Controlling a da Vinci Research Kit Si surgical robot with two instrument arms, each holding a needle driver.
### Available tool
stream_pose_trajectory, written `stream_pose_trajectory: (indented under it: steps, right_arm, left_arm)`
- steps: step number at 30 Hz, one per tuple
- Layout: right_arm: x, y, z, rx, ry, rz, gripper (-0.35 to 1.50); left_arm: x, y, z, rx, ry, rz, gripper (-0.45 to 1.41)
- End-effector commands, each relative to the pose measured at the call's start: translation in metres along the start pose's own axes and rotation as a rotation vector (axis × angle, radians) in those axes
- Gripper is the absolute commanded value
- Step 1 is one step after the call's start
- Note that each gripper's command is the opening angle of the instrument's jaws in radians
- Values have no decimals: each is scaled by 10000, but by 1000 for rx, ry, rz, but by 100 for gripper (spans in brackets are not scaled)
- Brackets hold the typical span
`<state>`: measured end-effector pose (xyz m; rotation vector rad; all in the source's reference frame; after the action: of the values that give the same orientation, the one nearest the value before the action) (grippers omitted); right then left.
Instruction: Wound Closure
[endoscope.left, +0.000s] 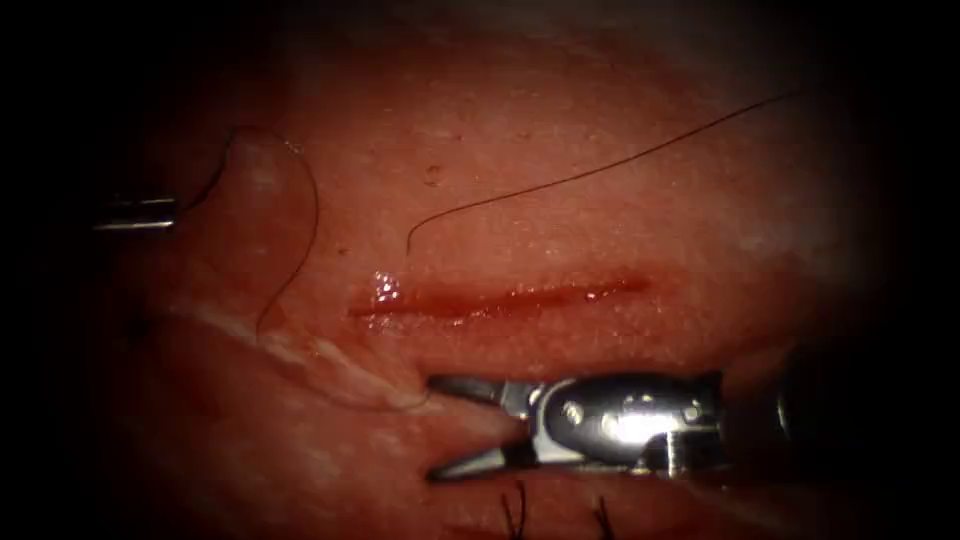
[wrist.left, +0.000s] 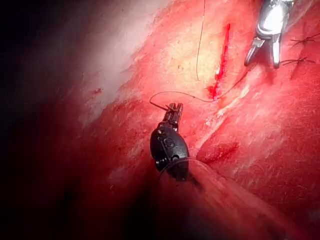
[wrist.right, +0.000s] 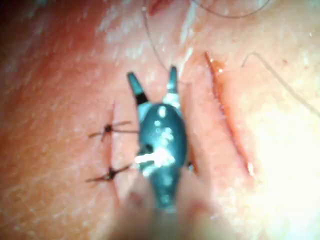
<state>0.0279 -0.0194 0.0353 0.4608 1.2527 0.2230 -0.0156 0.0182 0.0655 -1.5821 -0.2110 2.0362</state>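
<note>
**Cut still open; both end effectors on or near the thread, needle in the left jaws**

The right end effector (endoscope.left: 432, 427) lies just below the cut, its two jaws spread wide apart and holding nothing; in the right wrist view the same open fork (wrist.right: 152, 80) points along the tissue beside the cut. The thread (endoscope.left: 300, 215) runs close past the upper jaw tip, but the jaws are not closed on it. The left end effector (wrist.left: 173, 109) sits well to the left of the cut, jaws closed on the curved needle, with the thread arcing on from the needle's far end.

A free length of thread (endoscope.left: 600, 168) lies above the cut, apart from both tools.

As a judgement of progress: the cut (endoscope.left: 500, 298) gapes along its whole length with red fluid (endoscope.left: 385, 292) at its left end and no stitch across it, so closure here is barely begun. Two finished knots (wrist.right: 107, 129) sit on an older line below the right tool.

The tissue (endoscope.left: 560, 130) is moist, glistening and uneven, with a raised fold at the left; beyond it all is dark.
</note>
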Motion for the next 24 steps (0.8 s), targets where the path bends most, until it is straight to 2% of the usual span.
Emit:
stream_pose_trajectory:
  steps: [1, 9, 14, 15, 16, 17, 22, 24]
  right_arm:
    - [-11, 0, 8, -5, -3, -6, 99]
    - [-29, 21, 29, -35, -9, -55, 84]
    - [-43, 29, 38, -41, -21, -64, 44]
    - [-45, 29, 38, -42, -21, -65, 34]
    - [-48, 29, 38, -37, -24, -68, 9]
    - [-50, 28, 37, -23, -32, -70, -35]
    - [-50, 18, 32, 12, -60, -82, -35]
    - [-40, 1, 30, 26, -65, -90, -35]
  left_arm:
    - [-9, 0, 7, 0, 0, -1, -45]
    - [-12, -1, 8, 6, -1, 1, -45]
    - [-13, -2, 9, 8, -2, 1, -45]
    - [-13, -2, 8, 9, -2, 1, -45]
    - [-13, -1, 9, 9, -2, 1, -45]
    - [-13, -1, 9, 9, -2, 1, -45]
    - [-14, -2, 9, 11, -2, 2, -45]
    - [-15, -2, 10, 12, -3, 3, -45]
